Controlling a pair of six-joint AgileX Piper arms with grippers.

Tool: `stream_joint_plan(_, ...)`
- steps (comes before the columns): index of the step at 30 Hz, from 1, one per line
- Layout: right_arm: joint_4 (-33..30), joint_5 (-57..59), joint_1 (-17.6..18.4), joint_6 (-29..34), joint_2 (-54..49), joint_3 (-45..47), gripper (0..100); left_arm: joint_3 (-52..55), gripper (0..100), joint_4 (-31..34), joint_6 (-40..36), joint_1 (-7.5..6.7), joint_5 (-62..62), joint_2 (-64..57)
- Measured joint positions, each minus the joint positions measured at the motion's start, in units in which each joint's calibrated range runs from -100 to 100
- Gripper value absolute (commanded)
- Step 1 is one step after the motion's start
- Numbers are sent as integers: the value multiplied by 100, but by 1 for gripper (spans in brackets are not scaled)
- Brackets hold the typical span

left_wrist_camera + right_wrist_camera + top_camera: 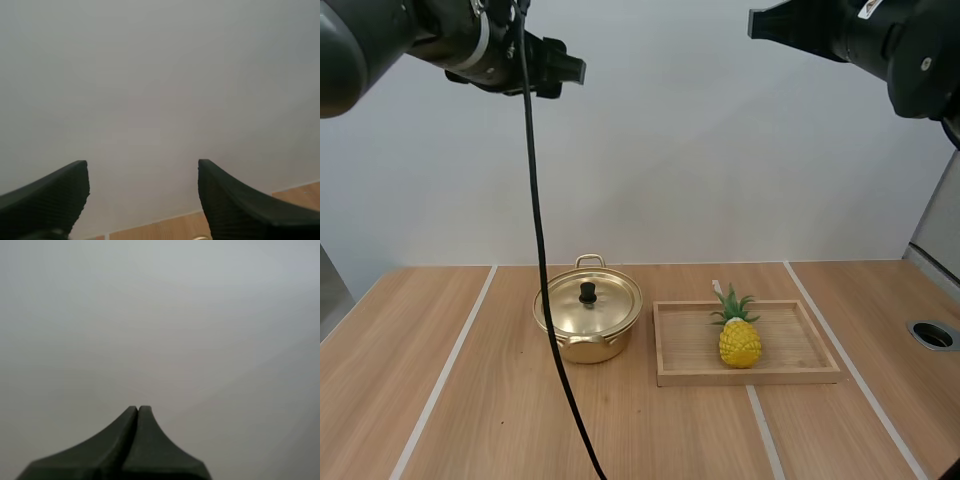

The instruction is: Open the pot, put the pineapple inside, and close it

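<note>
On the table (420, 400), a wooden tray (800, 372) is set just beside the gold pot (582, 342), with the pineapple (740, 341) stood upright in the tray. The lid (610, 302) is best taken by its small black knob (588, 293), met squarely from above by the left gripper (142, 167), whose fingers are spread wide, while the right gripper (137, 410) is pressed together on nothing. The pot's inside is hidden by the lid, so its room cannot be judged.

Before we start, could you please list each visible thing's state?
Round gold metal pot: closed.
Gold lid with black knob: seated on the pot.
Yellow green-topped pineapple: upright on the tray.
Rectangular wooden tray: holding the pineapple.
Left gripper: open, empty.
Right gripper: shut, empty.
</note>
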Motion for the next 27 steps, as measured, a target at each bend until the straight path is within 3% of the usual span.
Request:
stream_joint_plan(5,0,144,0,0,0,0,0,0,100,-461,146,0,949,222)
stream_joint_plan(27,0,1548,0,0,0,0,0,0,100,-1020,409,0,3290,1627)
